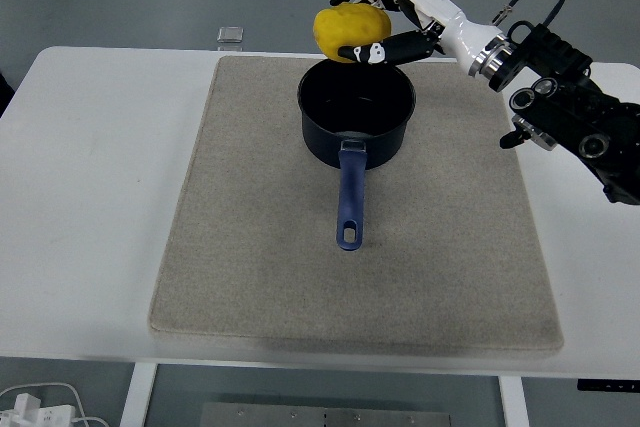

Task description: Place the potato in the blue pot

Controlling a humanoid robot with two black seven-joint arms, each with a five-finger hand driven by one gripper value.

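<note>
A dark blue pot [356, 114] with a long blue handle [350, 202] stands on the grey mat, handle pointing toward the near edge. The yellow potato [346, 30] hangs in the air above the pot's far rim. My right hand [372, 17] is shut on it, white and black fingers curled over its top and under its near side. The right arm reaches in from the right edge, raised over the table. The pot's inside looks dark and holds nothing that I can see. The left arm is out of view.
A grey mat [250, 247] covers most of the white table [90, 197]. A small square grey object [231, 35] lies at the table's far edge, left of the pot. White cables and a plug [30, 409] show below the near left corner.
</note>
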